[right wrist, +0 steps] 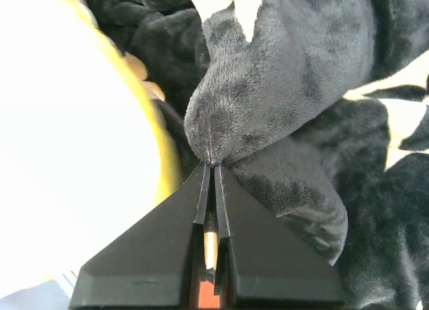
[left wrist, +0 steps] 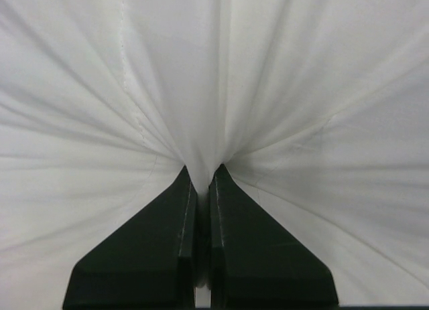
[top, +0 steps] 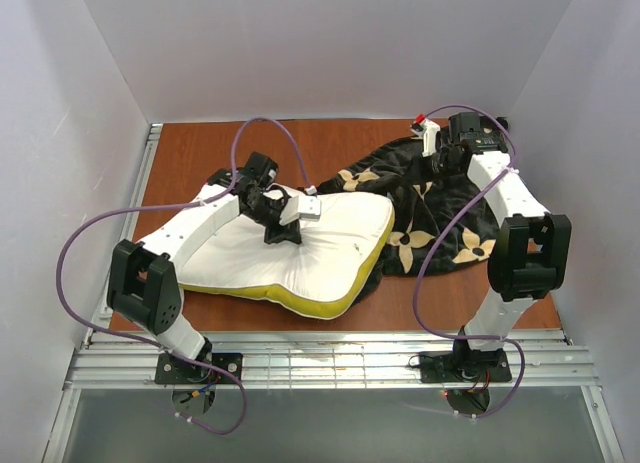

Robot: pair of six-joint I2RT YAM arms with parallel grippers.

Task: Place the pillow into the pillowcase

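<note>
The white pillow [top: 320, 248] with a yellow side band lies on the table's middle. My left gripper [top: 283, 231] is shut on a pinch of its top fabric; in the left wrist view the gripper [left wrist: 203, 173] gathers the white cloth [left wrist: 268, 89] into folds. The black flowered pillowcase [top: 440, 223] lies crumpled to the pillow's right, its edge tucked under the pillow's far right corner. My right gripper [top: 412, 173] is shut on the pillowcase's edge. In the right wrist view the gripper [right wrist: 213, 166] holds a fold of black plush [right wrist: 281, 75] beside the pillow [right wrist: 74, 136].
The brown wooden table [top: 200, 153] is boxed in by white walls on the left, back and right. A metal rail [top: 330, 358] runs along the near edge by the arm bases. Purple cables loop from both arms.
</note>
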